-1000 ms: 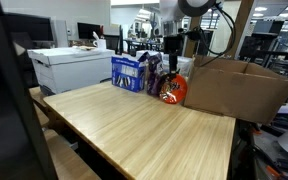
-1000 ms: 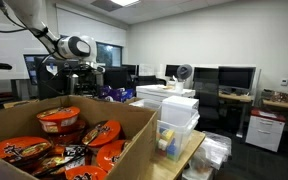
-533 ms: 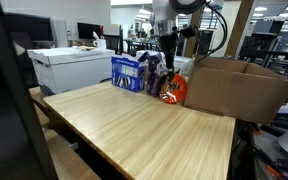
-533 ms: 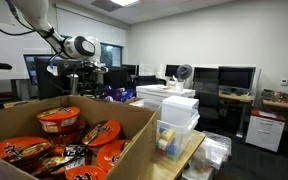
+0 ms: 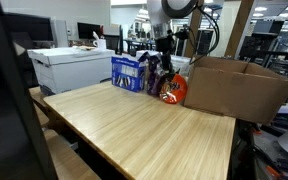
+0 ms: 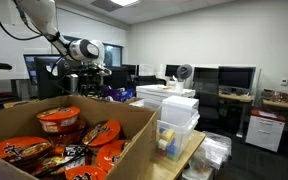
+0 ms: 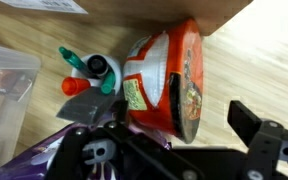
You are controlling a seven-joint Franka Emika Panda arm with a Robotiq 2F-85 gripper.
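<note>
A red-orange instant noodle bowl [image 7: 169, 85] lies on its side on the wooden table [image 5: 134, 130], leaning by the cardboard box [image 5: 239, 88]. My gripper [image 7: 174, 135] hovers just above it, open, and the bowl shows between the two black fingers [image 7: 259, 135] with nothing gripped. In an exterior view the gripper [image 5: 164, 58] hangs over the bowl [image 5: 172, 90] and the packets beside it. Seen from behind the box, the gripper [image 6: 84, 80] is partly hidden, so its jaws cannot be read there.
A blue packet [image 5: 129, 72] and a purple bag [image 7: 29, 160] stand next to the bowl, with a cup of markers [image 7: 84, 62] among them. The open cardboard box [image 6: 104, 125] holds several noodle bowls. A white storage box [image 5: 69, 68] and plastic drawers [image 6: 176, 112] stand nearby.
The arm has shifted a little sideways, away from the cardboard box and toward the packets. The jaws stayed open and no object moved.
</note>
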